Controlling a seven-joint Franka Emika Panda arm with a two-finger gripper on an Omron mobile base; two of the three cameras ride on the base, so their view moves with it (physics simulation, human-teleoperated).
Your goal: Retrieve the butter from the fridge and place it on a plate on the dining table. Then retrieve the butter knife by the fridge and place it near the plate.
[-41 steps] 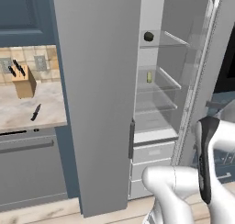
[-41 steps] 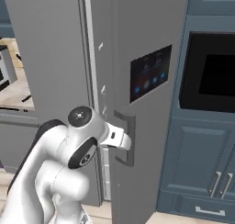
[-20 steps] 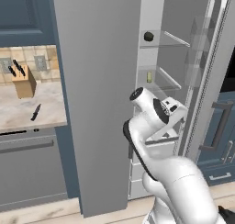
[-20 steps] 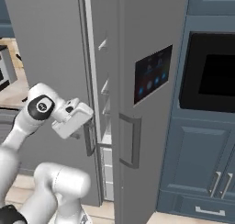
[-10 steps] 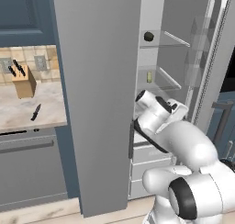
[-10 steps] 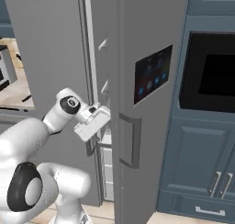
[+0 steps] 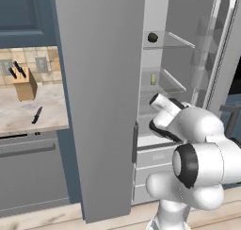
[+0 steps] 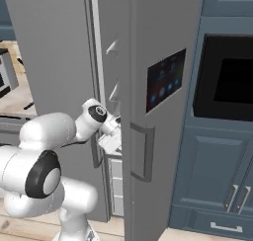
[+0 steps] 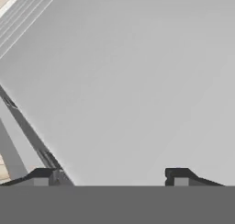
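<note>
Since the frame half a second earlier, the white arm has swung further in toward the open fridge (image 7: 99, 83), its hand now tucked at the gap between the doors, below the shelves. One second back the arm stood clear of the opening. The base views themselves have not shifted.

The gripper (image 9: 110, 175) shows as two dark fingertips (image 9: 41, 176) standing well apart against a plain grey fridge surface, nothing between them. In the base views the arm's own wrist and elbow cover the gripper, so its exact position inside the fridge cannot be told.

The butter (image 7: 153, 78) stands on a middle glass shelf, above and apart from the hand. A dark round item (image 7: 152, 37) sits on the shelf above it; what it is cannot be made out.

Left of the fridge, the butter knife (image 7: 36, 115) lies on a beige marbled counter (image 7: 23, 123), near a tan knife block (image 7: 25, 85). Dark blue cabinets (image 8: 217, 185) and a black oven window (image 8: 232, 82) stand to the right.
</note>
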